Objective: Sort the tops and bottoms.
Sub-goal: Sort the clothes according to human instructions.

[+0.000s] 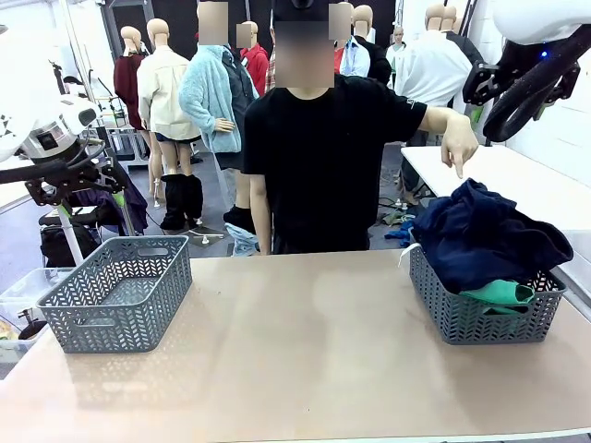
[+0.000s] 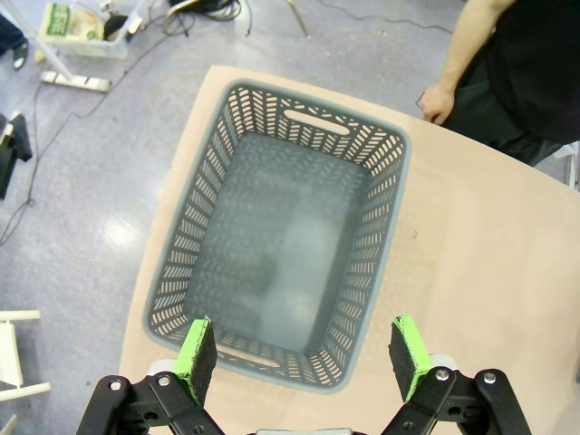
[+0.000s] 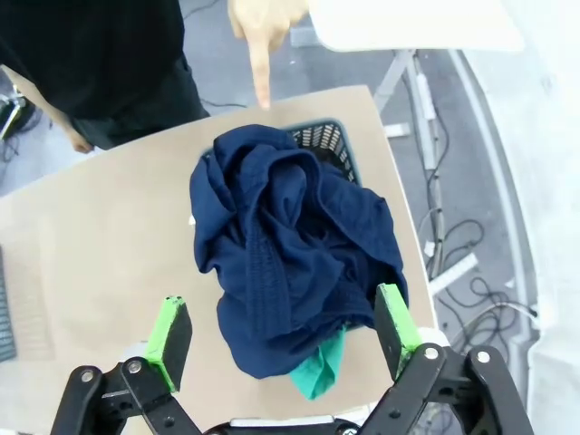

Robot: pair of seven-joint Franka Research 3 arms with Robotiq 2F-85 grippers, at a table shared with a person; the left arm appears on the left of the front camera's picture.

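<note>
With both grippers spread wide, the right gripper (image 3: 283, 340) hanging above the full basket (image 1: 462, 318) should drop onto the navy garment (image 3: 290, 263) the person's hand (image 1: 459, 143) points at, since it covers the teal-green bottoms (image 1: 499, 293).

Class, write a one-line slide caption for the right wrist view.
Open right pincer above grey plastic basket heaped with navy fabric garment over teal-green garment; person's finger points down.
</note>
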